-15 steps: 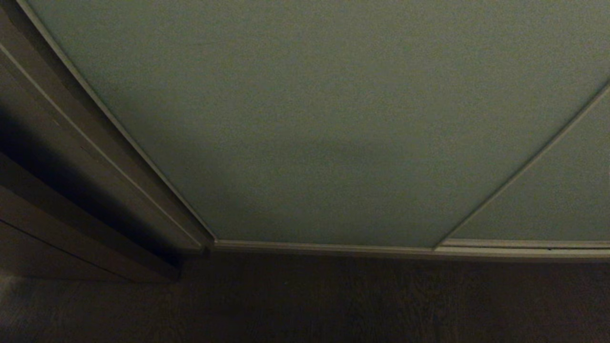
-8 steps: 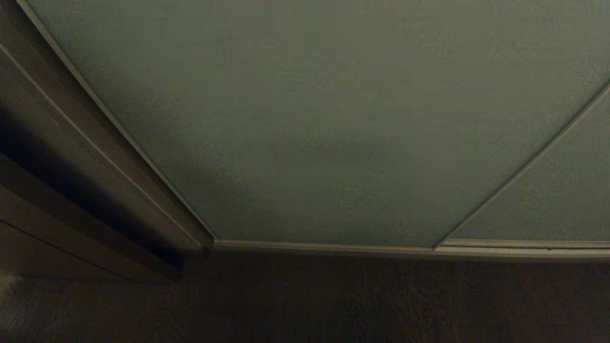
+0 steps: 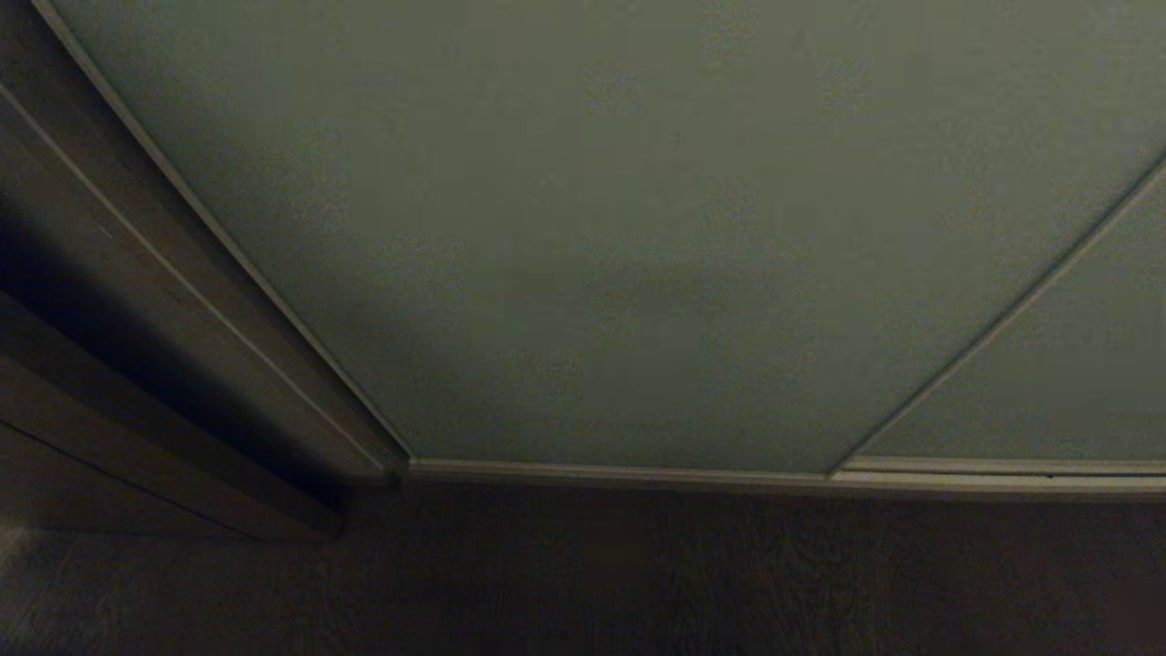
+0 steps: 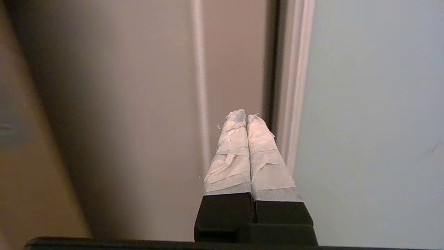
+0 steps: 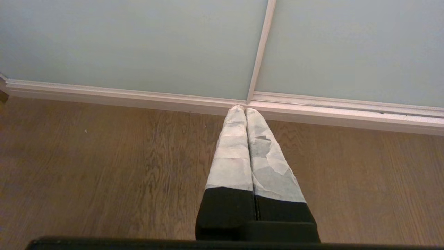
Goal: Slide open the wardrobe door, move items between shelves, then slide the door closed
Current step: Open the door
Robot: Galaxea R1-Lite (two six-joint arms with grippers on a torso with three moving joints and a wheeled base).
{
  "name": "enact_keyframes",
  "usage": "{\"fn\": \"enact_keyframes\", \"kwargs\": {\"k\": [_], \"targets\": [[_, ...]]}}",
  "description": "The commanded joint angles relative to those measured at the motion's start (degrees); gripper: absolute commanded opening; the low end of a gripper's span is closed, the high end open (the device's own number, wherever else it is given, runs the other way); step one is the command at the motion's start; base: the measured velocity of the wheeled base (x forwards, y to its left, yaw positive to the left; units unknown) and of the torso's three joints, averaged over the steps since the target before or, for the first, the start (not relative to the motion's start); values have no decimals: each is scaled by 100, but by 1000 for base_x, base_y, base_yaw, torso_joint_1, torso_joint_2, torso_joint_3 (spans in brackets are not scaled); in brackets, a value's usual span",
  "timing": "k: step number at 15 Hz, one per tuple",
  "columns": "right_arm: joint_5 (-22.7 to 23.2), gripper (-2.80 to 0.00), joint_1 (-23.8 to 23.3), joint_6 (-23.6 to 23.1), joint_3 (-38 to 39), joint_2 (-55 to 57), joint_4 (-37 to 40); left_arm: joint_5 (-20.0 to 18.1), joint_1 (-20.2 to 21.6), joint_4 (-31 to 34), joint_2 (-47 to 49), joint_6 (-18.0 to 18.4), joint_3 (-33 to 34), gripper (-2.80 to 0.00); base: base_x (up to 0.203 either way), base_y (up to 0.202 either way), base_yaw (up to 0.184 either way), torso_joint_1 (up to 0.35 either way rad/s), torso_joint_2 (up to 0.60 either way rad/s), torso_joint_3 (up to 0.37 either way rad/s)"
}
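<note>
Left pincer moved; closed, empty.

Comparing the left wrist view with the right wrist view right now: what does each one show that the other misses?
Only the left wrist view shows the left gripper, fingers shut, pointing at the dark brown side panel next to the door's vertical frame edge.

Only the right wrist view shows the right gripper, fingers shut, above the wooden floor, the bottom track and the seam between two panels.

Both show the sliding wardrobe door, closed, and taped fingertips holding nothing.
</note>
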Motion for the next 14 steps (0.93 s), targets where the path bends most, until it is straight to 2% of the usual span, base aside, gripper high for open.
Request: {"fn": "enact_keyframes", "kwargs": {"k": [1, 5, 9, 14], "targets": [[0, -280, 2, -1, 0, -10, -2, -50, -41, 181, 191, -5, -245, -280, 0, 0, 0, 0, 0, 0], [0, -280, 2, -1, 0, -1, -2, -97, -112, 290, 387, 8, -487, -280, 0, 0, 0, 0, 0, 0], [0, -280, 2, -1, 0, -5, -2, -336, -142, 382, 543, -3, -688, -280, 0, 0, 0, 0, 0, 0], [0, -280, 2, -1, 0, -10, -5, -358, -161, 607, 782, -13, -1031, -280, 0, 0, 0, 0, 0, 0]]}}
